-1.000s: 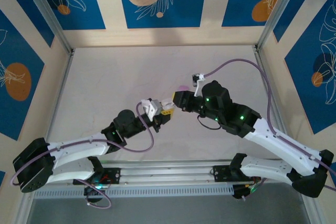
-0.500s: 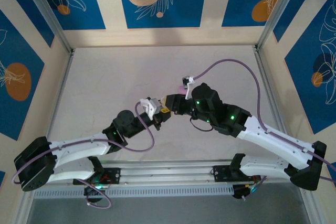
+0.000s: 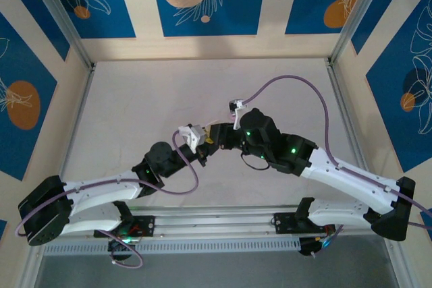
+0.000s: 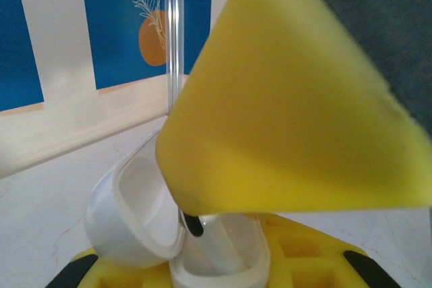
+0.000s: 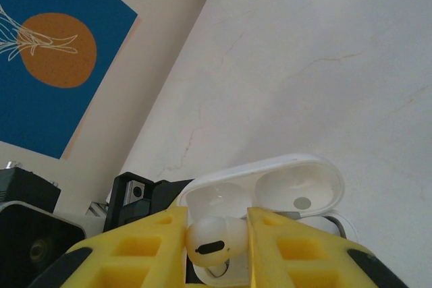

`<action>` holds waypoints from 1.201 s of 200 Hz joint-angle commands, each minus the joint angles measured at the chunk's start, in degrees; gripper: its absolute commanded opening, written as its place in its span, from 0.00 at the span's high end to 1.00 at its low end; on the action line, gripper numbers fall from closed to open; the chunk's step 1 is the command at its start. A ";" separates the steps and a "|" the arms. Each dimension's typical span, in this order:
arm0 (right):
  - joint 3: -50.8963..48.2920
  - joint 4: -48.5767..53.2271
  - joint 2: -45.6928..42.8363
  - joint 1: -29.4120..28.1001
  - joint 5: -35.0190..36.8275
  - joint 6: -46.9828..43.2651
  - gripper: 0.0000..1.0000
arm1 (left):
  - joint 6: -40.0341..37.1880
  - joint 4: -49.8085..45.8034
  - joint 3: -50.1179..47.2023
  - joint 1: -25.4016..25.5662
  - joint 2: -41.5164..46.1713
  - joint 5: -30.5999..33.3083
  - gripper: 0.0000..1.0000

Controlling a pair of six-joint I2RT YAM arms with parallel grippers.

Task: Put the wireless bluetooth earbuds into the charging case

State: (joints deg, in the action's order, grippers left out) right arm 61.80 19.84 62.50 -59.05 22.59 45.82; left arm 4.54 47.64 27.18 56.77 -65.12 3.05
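One glossy white earbud (image 5: pixel 206 239), dark-slotted, sits pinched in the right claw (image 5: pixel 217 235); left claw (image 4: pixel 219 271) grips the open case (image 4: pixel 138 210).

One earbud (image 5: pixel 208 241) over the case (image 5: pixel 287 190)

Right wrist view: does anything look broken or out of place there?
Nothing stands out. The right hand grips a white earbud squarely, just over the open charging case.

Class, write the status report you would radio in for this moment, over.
Left gripper shut on open white charging case. Right gripper shut on white earbud, poised at the case mouth. Nothing seen blocking the drop.
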 commanded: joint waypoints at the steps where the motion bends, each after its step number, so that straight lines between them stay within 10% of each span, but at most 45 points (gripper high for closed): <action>1: 2.07 2.87 0.15 -0.80 1.53 -1.53 0.73 | 0.92 4.47 1.73 0.54 -0.03 2.03 0.87; 240: 4.25 1.19 -1.86 -1.40 -0.84 -3.96 0.58 | 0.12 4.22 -0.05 0.61 0.96 -1.20 0.86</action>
State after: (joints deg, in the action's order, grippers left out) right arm 64.77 24.14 62.92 -60.01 23.31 43.66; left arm 4.51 48.31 27.18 56.82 -65.10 3.05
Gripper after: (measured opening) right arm 0.412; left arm 0.212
